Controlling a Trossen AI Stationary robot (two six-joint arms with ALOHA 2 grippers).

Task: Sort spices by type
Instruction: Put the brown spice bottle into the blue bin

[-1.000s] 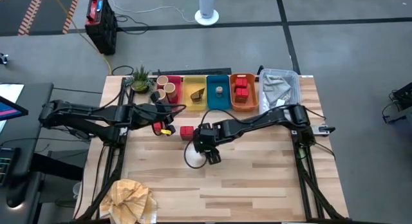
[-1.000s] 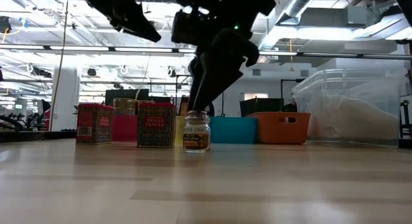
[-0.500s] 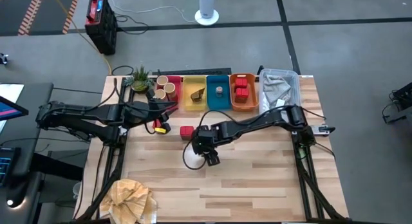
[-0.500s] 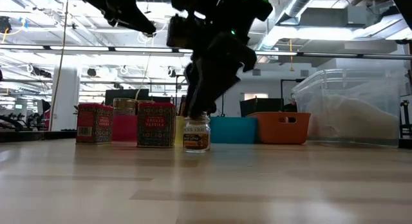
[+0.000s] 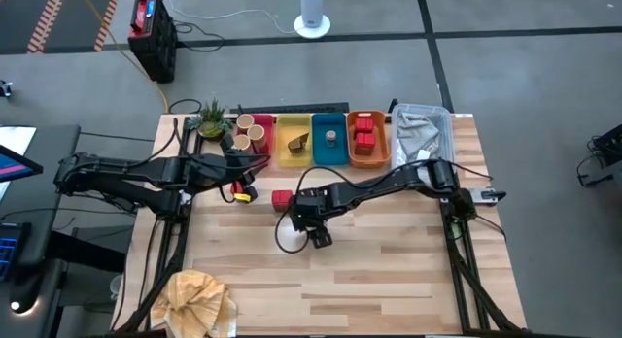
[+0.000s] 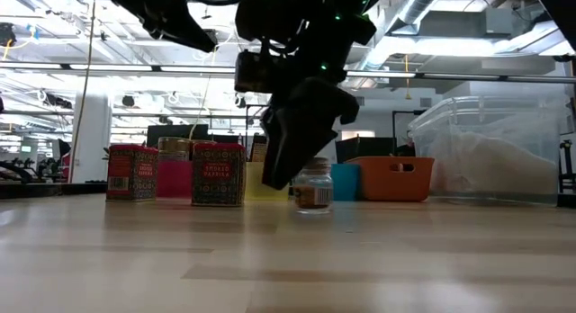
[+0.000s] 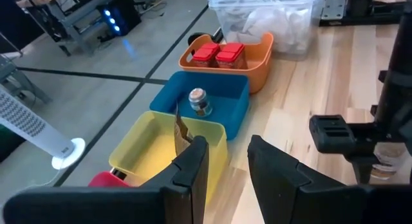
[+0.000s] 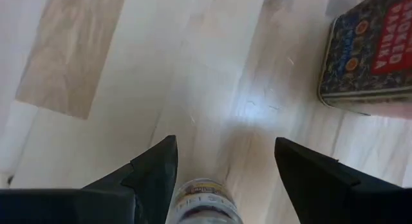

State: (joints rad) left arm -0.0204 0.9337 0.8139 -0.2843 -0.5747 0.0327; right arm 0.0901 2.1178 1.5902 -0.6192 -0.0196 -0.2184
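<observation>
My right pincer (image 8: 225, 143) hangs low over the middle of the table (image 5: 389, 280), fingers apart, with a small glass spice jar (image 8: 205, 201) standing between them. The jar sits close to one finger and leaves a clear gap to the other. I see no squeeze on it. It is down on the wood, well short of the bins.

The biggest risk, as I judge it, is the table itself. It is smooth, so an off-centre close could shove the jar sideways, not catch it. The jar could then skid or topple.

Next is the blue bin (image 7: 235, 118), where a matching jar (image 7: 197, 102) already stands. It lies along the back edge between the yellow bin (image 7: 148, 143) and the orange bin (image 7: 257, 79). A loose grip on the carry could drop my jar into a neighbouring bin, or onto the jar already there.

Then there is the red tin (image 8: 370, 56), which stands near my open fingers. A wide swing or a sliding jar could knock it.

My left pincer (image 7: 227, 150) waits near the bins, empty, its fingers only narrowly parted. I think it could get in the way of my path to the blue bin.

Last, the jar is small and round, so a pinch near its lid may let it twist out.
</observation>
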